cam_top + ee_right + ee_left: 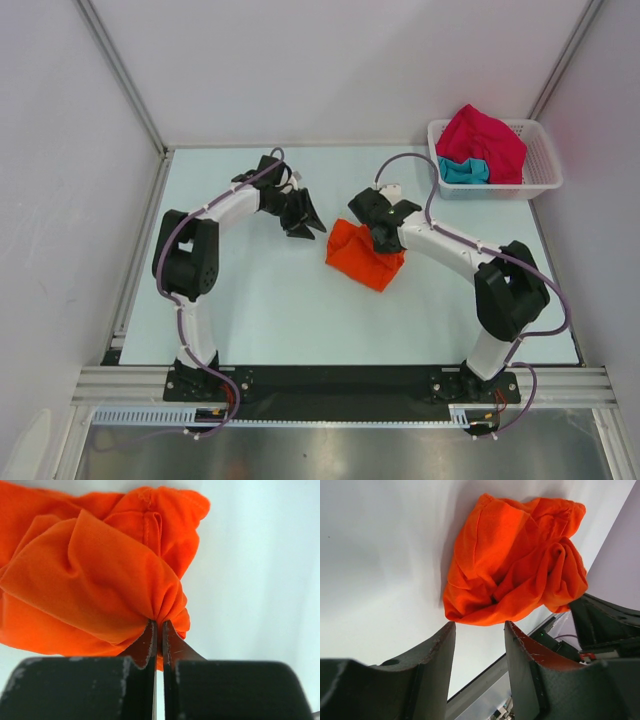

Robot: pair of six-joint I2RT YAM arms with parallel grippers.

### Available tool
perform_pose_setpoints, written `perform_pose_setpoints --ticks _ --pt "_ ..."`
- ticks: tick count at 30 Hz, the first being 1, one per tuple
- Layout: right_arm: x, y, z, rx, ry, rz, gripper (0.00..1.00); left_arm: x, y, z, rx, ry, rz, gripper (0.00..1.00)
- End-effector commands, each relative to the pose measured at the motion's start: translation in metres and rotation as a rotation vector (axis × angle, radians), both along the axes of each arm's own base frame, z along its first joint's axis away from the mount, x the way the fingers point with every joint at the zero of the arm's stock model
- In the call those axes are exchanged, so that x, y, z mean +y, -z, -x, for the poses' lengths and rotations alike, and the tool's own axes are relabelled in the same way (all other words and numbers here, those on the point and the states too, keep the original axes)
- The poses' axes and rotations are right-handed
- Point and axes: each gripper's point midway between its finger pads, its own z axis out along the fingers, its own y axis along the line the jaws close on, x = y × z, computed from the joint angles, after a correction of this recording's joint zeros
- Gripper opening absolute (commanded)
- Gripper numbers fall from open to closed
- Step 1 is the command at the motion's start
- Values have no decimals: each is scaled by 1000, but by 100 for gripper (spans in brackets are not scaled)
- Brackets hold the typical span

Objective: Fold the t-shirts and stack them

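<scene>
- Right gripper (157, 626) pinched tight on a gathered fold of the crumpled orange t-shirt (90, 580).
- Left gripper (479, 630) half open, empty, near its left side.

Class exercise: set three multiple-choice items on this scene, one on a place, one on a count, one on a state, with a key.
1. Where on the table does the white basket stand? A far right corner; B between the arms; C near left edge.
2. How many t-shirts show in the basket? A one; B two; C four.
3. The right gripper has its jaws: A wide open; B shut on the orange t-shirt; C shut on nothing.
Key: 1 A, it stands back right; 2 B, a crimson-pink t-shirt and a teal t-shirt; 3 B, cloth bunches between the shut jaws.
</scene>
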Motion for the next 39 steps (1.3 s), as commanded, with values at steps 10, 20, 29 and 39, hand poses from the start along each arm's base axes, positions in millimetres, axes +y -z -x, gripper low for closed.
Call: perform_pose_setpoints --ticks 10,20,29,39 --pt "0 -83 -45 -190 6 11 0 3 -20 -8 -86 -5 14 49" --pt "14 -103 -32 -221 -23 -52 0 -1 -14 -11 -68 -16 32 49" --pt "13 -95 -55 -225 -49 -39 0 -1 -19 -8 -77 -12 42 49" --pt "22 -59 -105 -158 -60 17 53 8 -17 9 -85 -15 26 48"
